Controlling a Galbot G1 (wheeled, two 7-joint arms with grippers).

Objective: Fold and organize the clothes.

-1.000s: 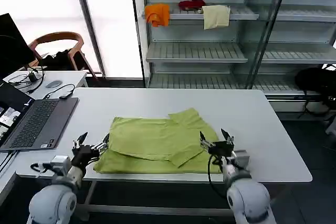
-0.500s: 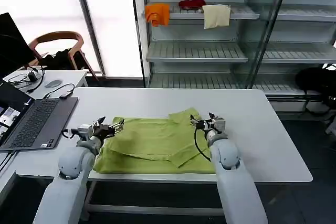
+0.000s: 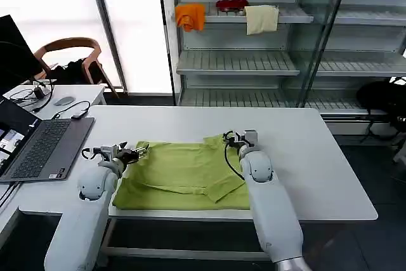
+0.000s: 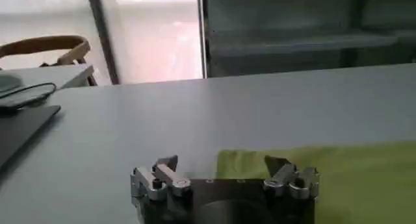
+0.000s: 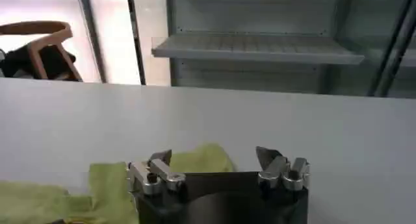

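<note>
T-shirt: thin soft matt cloth, lightly creased | tabletop: smooth matt pale laminate | left gripper, right gripper: bare metal jaws on dull black plastic bodies

White counter before grey shelving and bright windows.
Behind the counter stands a metal shelf rack holding orange, red and cream cloths; to its left, daylit window panels, a wooden chair and a side desk.

Open laptop on white table; orange cloth shelved.
</note>
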